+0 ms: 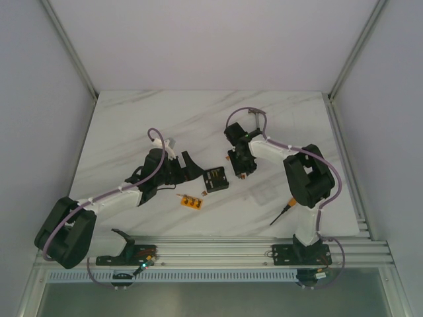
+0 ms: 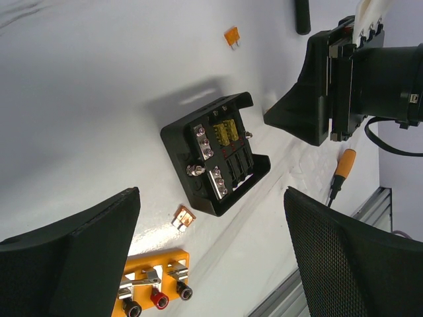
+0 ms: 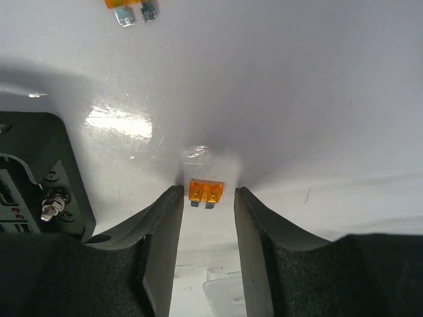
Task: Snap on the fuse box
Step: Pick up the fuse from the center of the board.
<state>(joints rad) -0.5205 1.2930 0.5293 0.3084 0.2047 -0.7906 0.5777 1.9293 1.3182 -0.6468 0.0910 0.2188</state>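
Fuse box (image 1: 215, 178) sits mid-table on the white marble top (image 1: 132, 132), top face up, uncovered, between my two claws. Two yellow fuses are seated in its slots, and silver screw studs (image 2: 205, 142) line the side next to them. My right claw (image 3: 206, 198) is down at the table just right of the box and released. Its fingers (image 3: 165, 231) stand either side of an orange fuse (image 3: 205, 191) lying on the marble, with a narrow gap on each side, so nothing is gripped. A second orange fuse (image 3: 129, 8) lies well beyond the fingertips, at the edge of the right wrist view. A clear plastic piece (image 3: 221, 287) shows low between the fingers there; I can't tell what it is. My left claw (image 1: 188, 166) hangs just left of the box, spread wide, holding nothing, with the box framed between its fingers in the left wrist view. Near-left of the box lies an orange terminal strip (image 1: 192, 201). A small third fuse (image 2: 184, 218) sits between strip and box, touching neither. A screwdriver (image 1: 283, 212) with an orange handle lies well to the right, near the right arm's base.
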